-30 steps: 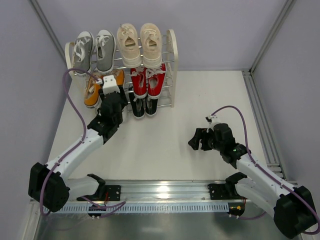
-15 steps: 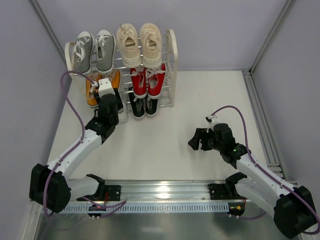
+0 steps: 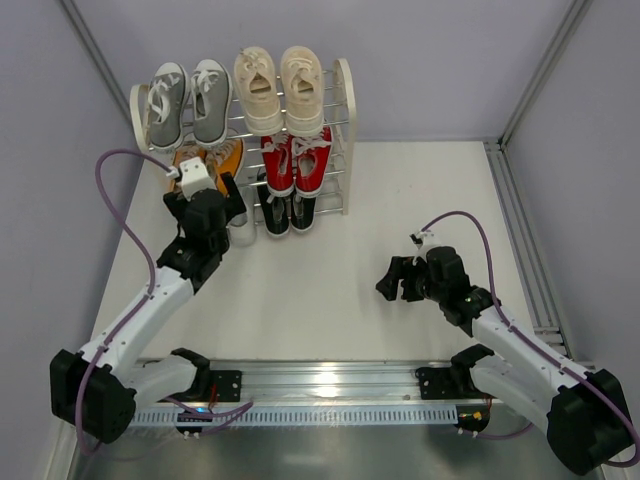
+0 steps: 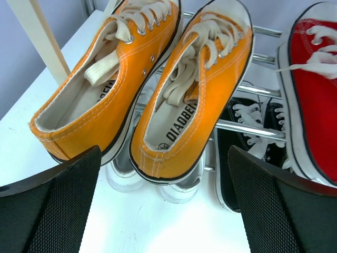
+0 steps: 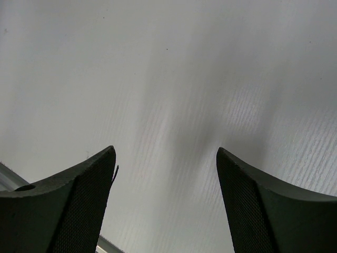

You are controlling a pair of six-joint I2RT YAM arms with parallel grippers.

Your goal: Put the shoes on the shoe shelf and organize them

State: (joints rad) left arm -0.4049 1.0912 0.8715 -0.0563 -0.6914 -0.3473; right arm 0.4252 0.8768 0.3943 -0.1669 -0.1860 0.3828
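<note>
Jaws of the left gripper (image 4: 163,158) are wide apart, with the orange shoes (image 4: 184,89) on the shoe shelf (image 4: 253,130) just ahead. The right gripper (image 5: 166,158) is apart too, over the bench (image 5: 158,74).

Sneaker pairs (image 3: 258,90) on tiered shelf (image 3: 347,130)

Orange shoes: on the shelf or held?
On the shelf: both orange shoes rest on its rods; left fingers open, apart from them.

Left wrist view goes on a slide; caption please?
Open left gripper faces the orange pair on the shelf, red shoe at right.
</note>
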